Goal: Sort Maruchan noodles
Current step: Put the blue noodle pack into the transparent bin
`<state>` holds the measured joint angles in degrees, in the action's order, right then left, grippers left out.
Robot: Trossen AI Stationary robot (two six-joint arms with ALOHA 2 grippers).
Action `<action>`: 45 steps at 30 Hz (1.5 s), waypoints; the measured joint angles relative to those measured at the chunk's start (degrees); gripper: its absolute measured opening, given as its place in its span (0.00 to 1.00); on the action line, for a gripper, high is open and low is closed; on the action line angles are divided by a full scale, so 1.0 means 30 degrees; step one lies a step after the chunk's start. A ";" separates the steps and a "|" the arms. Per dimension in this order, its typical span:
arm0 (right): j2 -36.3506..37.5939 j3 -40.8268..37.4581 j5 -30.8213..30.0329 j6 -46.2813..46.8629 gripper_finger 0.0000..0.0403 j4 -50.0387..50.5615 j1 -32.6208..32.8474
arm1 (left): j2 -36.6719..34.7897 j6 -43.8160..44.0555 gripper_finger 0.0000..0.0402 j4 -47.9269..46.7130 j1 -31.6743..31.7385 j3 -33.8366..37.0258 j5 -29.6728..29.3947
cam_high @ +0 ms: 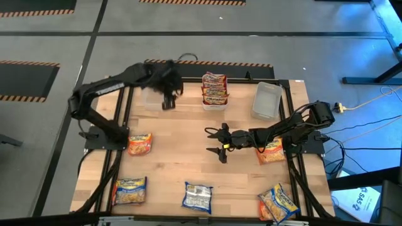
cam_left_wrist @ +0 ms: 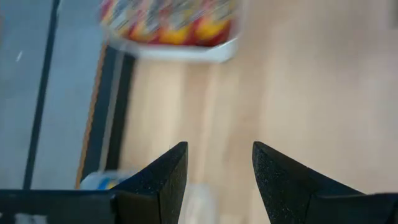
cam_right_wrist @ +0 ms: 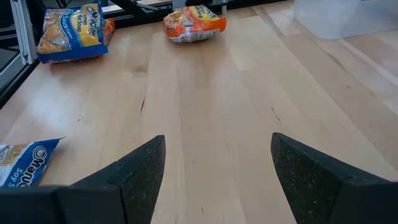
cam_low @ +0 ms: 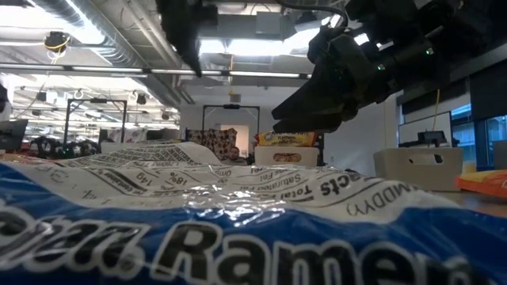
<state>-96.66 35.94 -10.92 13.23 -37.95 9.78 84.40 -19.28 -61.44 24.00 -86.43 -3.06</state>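
Hovering over the middle of the tabletop, the right gripper spreads wide and empty; the Maruchan noodles lie scattered nearer and to both sides, with some stacked in a white bin at the far edge. Beside that bin, the left gripper hangs partly open, empty.

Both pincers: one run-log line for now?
left pincer: open, empty, by far bins | right pincer: open, empty, table centre | red packets: binned
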 joint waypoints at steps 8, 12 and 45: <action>0.0000 0.0000 0.0005 0.0007 0.68 0.0000 -0.0015 | -0.0816 0.2620 0.43 0.2846 -0.6346 0.1978 -0.0207; 0.0000 0.0000 0.0285 0.1003 0.68 0.0070 -0.0015 | -0.1048 0.4197 0.43 0.5295 -0.9179 0.4068 -0.1309; -0.6736 0.8402 -0.1086 0.0514 0.68 0.2235 0.9108 | 0.6264 1.4393 0.43 2.7493 -2.0325 1.2389 -0.4287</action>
<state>-116.87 61.15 -14.18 14.77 -31.24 37.10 103.19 23.90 21.04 -36.98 -49.27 -15.92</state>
